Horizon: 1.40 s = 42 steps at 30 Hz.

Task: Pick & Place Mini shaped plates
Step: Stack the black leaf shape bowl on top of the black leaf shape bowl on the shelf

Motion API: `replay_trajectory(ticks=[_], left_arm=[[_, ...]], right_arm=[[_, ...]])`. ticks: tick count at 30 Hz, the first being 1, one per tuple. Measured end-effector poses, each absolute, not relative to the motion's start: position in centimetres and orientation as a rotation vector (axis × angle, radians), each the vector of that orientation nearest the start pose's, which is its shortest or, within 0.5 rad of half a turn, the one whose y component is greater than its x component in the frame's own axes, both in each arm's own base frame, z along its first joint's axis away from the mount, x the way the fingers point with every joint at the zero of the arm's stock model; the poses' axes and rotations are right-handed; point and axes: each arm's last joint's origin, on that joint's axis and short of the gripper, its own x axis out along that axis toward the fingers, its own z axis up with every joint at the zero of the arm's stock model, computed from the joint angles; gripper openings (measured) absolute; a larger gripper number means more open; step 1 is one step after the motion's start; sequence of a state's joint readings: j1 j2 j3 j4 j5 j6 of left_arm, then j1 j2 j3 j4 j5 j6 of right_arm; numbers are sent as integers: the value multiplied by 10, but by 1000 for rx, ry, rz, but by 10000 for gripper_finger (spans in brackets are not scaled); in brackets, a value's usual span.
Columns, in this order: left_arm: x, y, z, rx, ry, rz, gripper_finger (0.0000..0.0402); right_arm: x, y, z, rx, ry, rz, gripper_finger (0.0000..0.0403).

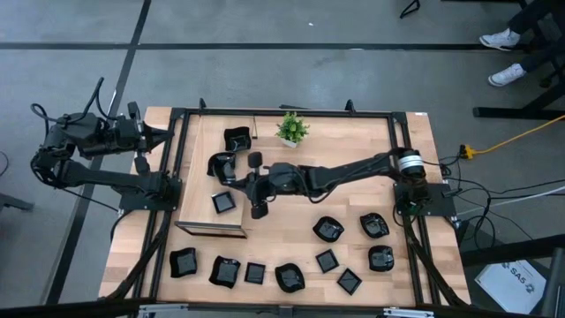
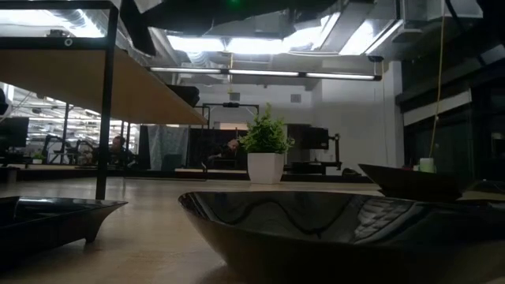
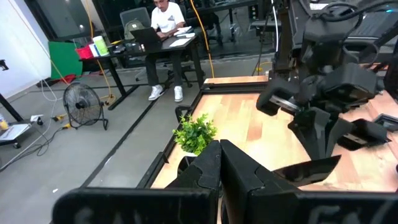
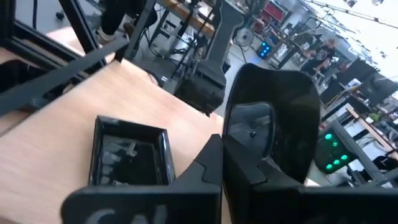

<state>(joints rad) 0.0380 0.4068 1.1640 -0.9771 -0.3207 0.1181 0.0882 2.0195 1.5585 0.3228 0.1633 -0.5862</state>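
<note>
My right gripper [image 1: 229, 169] reaches from the table's right over a raised wooden board [image 1: 196, 221] and is shut on a glossy black mini plate [image 4: 273, 106]. Two more plates lie on that board: a square one [image 4: 130, 152] just below the gripper and one [image 1: 237, 139] at the board's far edge. Several other black plates [image 1: 290, 278] rest flat along the table's near side. My left gripper [image 3: 219, 163] is shut and holds nothing. It hovers at the table's far left corner [image 1: 169, 135]. My right gripper pinches the plate's rim [image 4: 249, 152] between its two fingers. The fingers come nearly level from the table's right. The plate stands on edge beyond the fingertips, tilted, its hollow side showing in the right wrist view, lifted clear of the board.
A small green potted plant [image 1: 291, 128] stands at the table's far edge. A black frame [image 1: 282, 112] runs around the table. In the low view one plate [image 2: 331, 229] lies close to the camera. A person sits at a desk [image 3: 165, 18] beyond the table.
</note>
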Motion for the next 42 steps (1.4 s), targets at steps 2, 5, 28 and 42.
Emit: replay_trajectory(ticks=[2,5,28,42], left_arm=[[7,9,399,148,240,344,4],[7,9,399,148,240,344,4],[7,9,399,148,240,344,4],[7,9,399,148,240,344,4]], right_arm=[[477,34,270,-609,157,-40,3],[478,28,266,-627,172,-47,3],[478,2,262,-515,237,-188,7],[479,4,264,-438,196,-96,25]])
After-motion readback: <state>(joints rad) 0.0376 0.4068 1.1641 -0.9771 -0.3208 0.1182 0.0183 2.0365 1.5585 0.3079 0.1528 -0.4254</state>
